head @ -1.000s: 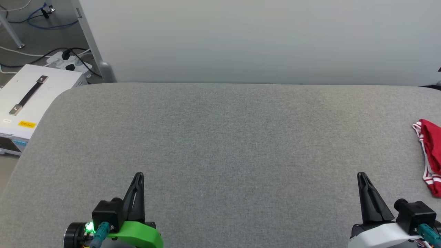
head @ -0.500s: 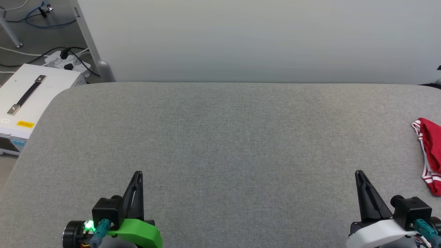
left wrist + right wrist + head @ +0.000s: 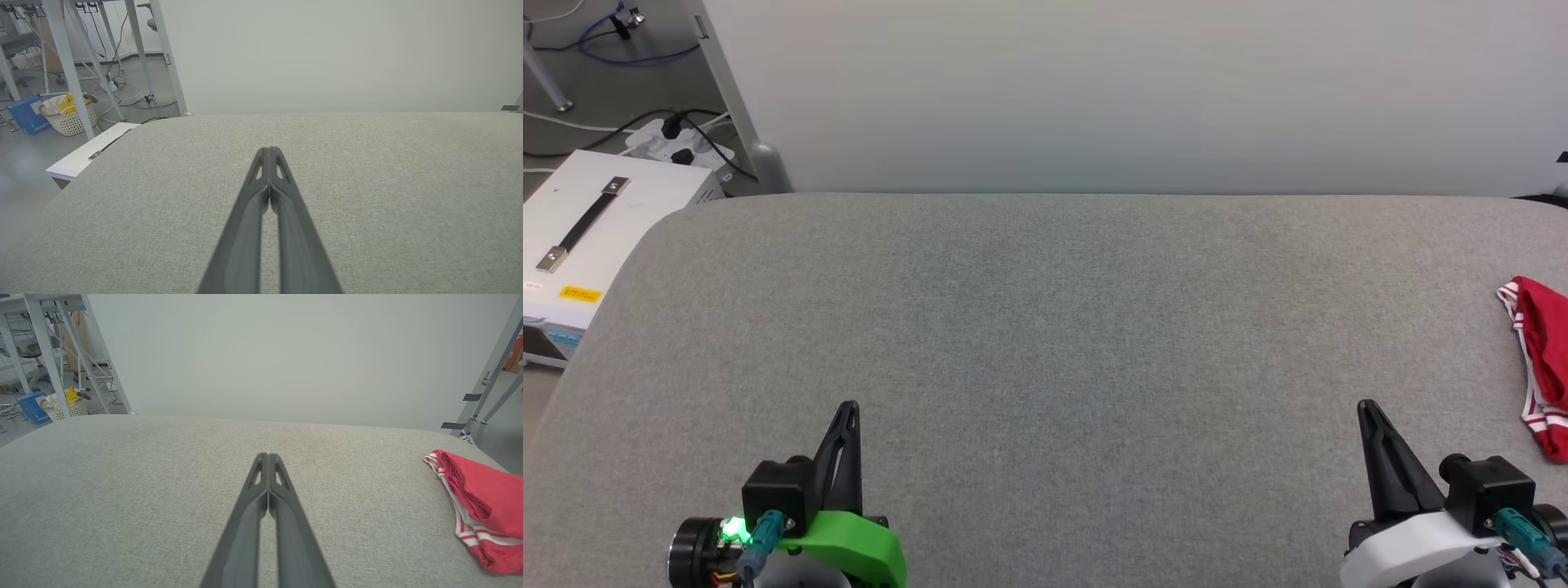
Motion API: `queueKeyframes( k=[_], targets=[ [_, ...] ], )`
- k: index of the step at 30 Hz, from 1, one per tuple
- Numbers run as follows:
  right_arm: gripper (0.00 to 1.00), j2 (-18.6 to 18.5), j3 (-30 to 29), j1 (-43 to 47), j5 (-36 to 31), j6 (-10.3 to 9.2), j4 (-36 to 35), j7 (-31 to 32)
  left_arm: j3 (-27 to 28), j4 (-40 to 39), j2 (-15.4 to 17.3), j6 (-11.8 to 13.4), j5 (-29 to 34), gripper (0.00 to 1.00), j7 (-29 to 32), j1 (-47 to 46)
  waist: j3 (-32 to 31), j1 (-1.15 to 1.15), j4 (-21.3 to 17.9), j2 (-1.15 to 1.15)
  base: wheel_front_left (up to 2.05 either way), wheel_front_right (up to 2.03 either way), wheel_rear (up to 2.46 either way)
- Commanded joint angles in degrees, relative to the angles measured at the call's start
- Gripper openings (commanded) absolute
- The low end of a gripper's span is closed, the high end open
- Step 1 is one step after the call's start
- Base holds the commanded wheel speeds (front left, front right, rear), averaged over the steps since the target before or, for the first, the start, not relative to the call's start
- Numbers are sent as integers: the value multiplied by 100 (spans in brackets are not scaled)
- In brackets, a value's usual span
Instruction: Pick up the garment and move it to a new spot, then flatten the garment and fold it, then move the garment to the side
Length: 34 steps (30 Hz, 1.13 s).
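Work surface: a table (image 3: 1045, 327) covered in grey fabric, with rounded far corners. A plain white partition panel (image 3: 1135, 90) stands along its far edge, and the panel's grey post (image 3: 768, 167) meets the floor at the far left corner.

Left of the table, a white case (image 3: 645, 192) lies flat on the floor. It carries a black strap handle (image 3: 582, 224) and a yellow label (image 3: 580, 292).

Beyond the case is a white power strip (image 3: 678, 143) with black plugs inserted. A blue cable (image 3: 629, 53) lies farther off.

In the far-left background, a white basket (image 3: 73, 120) sits beside a blue box (image 3: 26, 116), among pale metal frame legs (image 3: 61, 61).
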Motion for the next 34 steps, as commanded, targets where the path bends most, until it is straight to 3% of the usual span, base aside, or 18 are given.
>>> queueKeyframes(
  k=[1, 34],
  targets=[
    [0, 4, 13, -140, -57, -2, 10, 41, 27, -25, -22, 44, 42, 0, 26, -129, 2, 0, -3, 0, 0, 0, 0],
    [0, 7, 51, -357, -312, -3, 23, 428, 86, -177, -34, 123, 174, 0, 406, -235, 55, 0, -63, 0, 0, 0, 0]
  ],
)
